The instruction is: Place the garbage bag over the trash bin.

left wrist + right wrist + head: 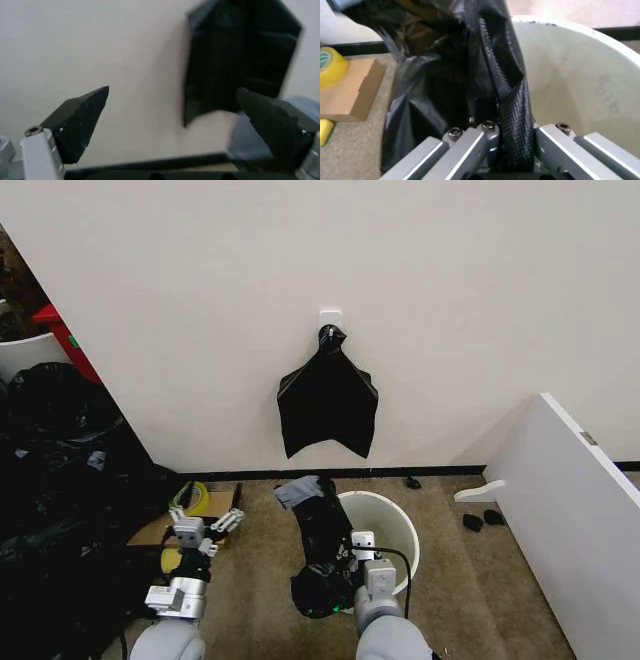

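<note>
Garbage bag [322, 545] pinched in right tool [512, 123], beside trash bin [395, 530], left tool [175, 123] spread.

place: likely lab or storeroom | cues: bare wall [450, 300], carpet [470, 590], black plastic heap [60, 480]

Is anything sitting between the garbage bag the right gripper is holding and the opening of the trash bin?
Nothing visible does. The right gripper is shut on the garbage bag, which hangs against the near-left side of the trash bin, outside its rim. The bin looks empty inside. The left gripper is open, off to the left.
</note>
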Tool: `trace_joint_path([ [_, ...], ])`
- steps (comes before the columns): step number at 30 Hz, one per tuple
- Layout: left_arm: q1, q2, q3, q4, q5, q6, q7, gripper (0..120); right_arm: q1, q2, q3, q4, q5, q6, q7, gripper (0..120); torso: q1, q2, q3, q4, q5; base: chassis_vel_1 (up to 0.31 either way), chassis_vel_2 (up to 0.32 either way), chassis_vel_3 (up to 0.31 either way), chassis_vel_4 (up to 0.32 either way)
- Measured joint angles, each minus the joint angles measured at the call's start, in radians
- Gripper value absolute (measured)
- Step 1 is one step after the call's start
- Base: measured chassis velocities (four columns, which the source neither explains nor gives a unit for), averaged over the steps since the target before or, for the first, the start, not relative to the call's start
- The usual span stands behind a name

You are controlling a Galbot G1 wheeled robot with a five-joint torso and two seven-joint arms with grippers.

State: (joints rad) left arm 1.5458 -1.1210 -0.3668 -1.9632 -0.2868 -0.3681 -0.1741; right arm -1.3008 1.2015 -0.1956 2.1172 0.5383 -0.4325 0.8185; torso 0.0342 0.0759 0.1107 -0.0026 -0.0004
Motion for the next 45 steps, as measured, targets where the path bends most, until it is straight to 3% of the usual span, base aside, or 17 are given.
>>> trace_joint_path([
  [7,-0.007,0.027,0.025,-0.016,-0.049,0.067,0.059,100,-0.01,-0.003,0.02,-0.002,0.018,0.003,0.004,0,0.0,0.0,0.0,0.0001,0.0,0.0,0.0,0.0,0.0],
  [9,-0.013,0.038,0.039,-0.026,-0.089,0.122,0.087,100,-0.016,-0.005,0.028,-0.002,0.027,0.004,0.007,0,0.0,0.0,0.0,0.0,-0.0002,0.0,0.0,0.0,0.0],
  [11,-0.026,0.057,0.062,-0.044,-0.15,0.212,0.114,100,-0.021,-0.005,0.029,0.005,0.043,0.005,0.011,0,0.0,0.0,0.0,-0.0001,0.0,0.0,0.0,0.0,0.0],
  [12,-0.026,0.057,0.062,-0.044,-0.15,0.212,0.114,100,-0.021,-0.005,0.029,0.005,0.043,0.005,0.011,0,0.0,0.0,0.0,-0.0001,0.0,0.0,0.0,0.0,0.0],
  [14,-0.041,0.076,0.097,-0.069,-0.211,0.315,0.138,100,-0.027,0.004,0.015,0.036,0.087,0.002,0.023,0,0.0,0.0,0.0,-0.0001,-0.0002,0.0,0.0,0.0,0.0],
  [15,-0.041,0.076,0.097,-0.069,-0.211,0.315,0.138,100,-0.027,0.004,0.015,0.036,0.087,0.002,0.023,0,0.0,0.0,0.0,-0.0001,-0.0002,0.0,0.0,0.0,0.0],
  [18,-0.05,0.096,0.154,-0.136,-0.32,0.525,0.131,100,-0.007,0.005,0.023,0.022,0.128,-0.005,0.042,0,0.0,0.0,0.0,0.0002,-0.0001,0.0,0.0,0.0,0.0],
  [19,-0.05,0.096,0.154,-0.136,-0.32,0.525,0.131,100,-0.007,0.005,0.023,0.022,0.128,-0.005,0.042,0,0.0,0.0,0.0,0.0002,-0.0001,0.0,0.0,0.0,0.0],
  [22,-0.069,0.079,0.193,-0.148,-0.342,0.646,0.081,100,0.022,0.005,0.029,0.011,0.253,-0.035,0.066,0,0.0,0.0,0.0,0.0003,-0.0002,0.0,0.0,0.0,0.0],
  [30,-0.126,0.049,0.262,-0.118,-0.343,0.685,-0.008,100,0.032,0.02,0.03,-0.004,0.31,-0.038,0.075,0,0.0,0.0,0.0,0.0001,-0.0002,0.0,0.0,0.0,0.0],
  [37,-0.231,0.031,0.351,-0.075,-0.349,0.785,-0.15,100,0.035,0.028,0.029,-0.005,0.285,-0.029,0.074,0,0.0,0.0,0.0,0.0,-0.0002,0.0,0.0,0.0,0.0],
  [45,-0.291,0.019,0.392,-0.039,-0.379,0.84,-0.195,96,0.022,0.023,0.026,0.013,0.253,-0.027,0.07,0,0.0,0.0,0.0,0.0001,-0.0002,0.0,0.0,0.0,0.0],
])
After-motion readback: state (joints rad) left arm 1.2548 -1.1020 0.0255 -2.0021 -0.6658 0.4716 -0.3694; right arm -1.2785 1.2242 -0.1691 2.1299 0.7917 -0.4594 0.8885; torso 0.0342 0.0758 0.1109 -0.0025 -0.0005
